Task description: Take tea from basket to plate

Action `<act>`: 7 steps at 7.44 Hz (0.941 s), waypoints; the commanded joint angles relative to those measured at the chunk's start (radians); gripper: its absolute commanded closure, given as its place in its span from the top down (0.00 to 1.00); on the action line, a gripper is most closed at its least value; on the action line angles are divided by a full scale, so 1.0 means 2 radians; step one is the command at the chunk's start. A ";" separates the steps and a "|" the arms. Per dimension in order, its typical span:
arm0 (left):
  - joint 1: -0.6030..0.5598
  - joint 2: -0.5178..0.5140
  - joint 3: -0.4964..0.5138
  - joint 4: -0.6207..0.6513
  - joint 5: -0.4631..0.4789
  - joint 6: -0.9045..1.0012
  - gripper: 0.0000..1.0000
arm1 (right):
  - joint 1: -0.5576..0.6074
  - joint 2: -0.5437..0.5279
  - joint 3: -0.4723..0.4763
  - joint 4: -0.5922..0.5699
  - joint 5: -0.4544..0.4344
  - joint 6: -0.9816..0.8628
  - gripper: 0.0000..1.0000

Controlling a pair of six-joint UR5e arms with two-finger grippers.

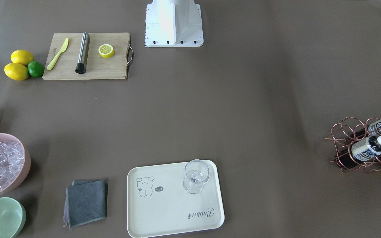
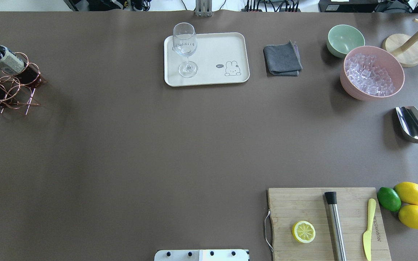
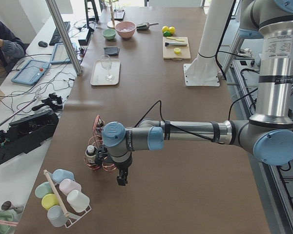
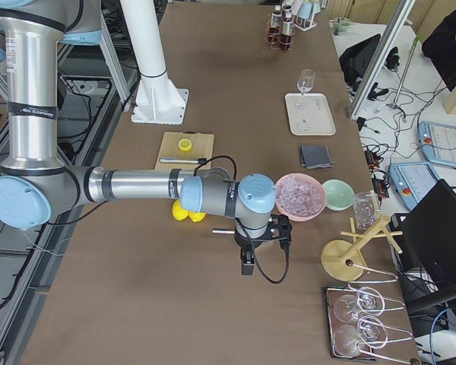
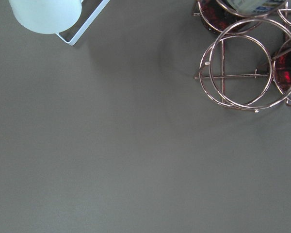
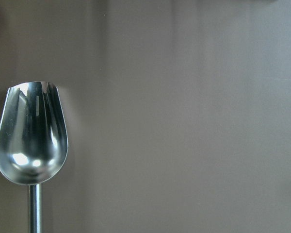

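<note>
Grey L arm [image 3: 190, 131] stretched level, wrist down by basket [image 3: 96, 126] — jaws: can't tell.

Seen from overhead, the plate [image 2: 216, 47] sits at twelve o'clock on the counter [image 2: 140, 145], a glass [image 2: 185, 47] standing on its left end. The basket [image 2: 11, 88], holding tea bottles [image 2: 4, 58], is at ten o'clock; a bowl of ice [image 2: 354, 92] at two o'clock; a cutting board [image 2: 296, 203] at five.

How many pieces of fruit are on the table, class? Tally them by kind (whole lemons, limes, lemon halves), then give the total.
whole lemons: 2
lime: 1
lemon half: 1
Total: 4
</note>
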 commanded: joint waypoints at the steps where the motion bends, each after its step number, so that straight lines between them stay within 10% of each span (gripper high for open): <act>1: 0.000 0.000 0.001 -0.002 0.000 0.001 0.97 | 0.000 0.000 0.000 0.000 0.000 0.000 1.00; 7: -0.005 0.002 0.001 0.001 -0.003 0.001 0.97 | 0.012 0.000 0.004 0.000 0.001 0.000 1.00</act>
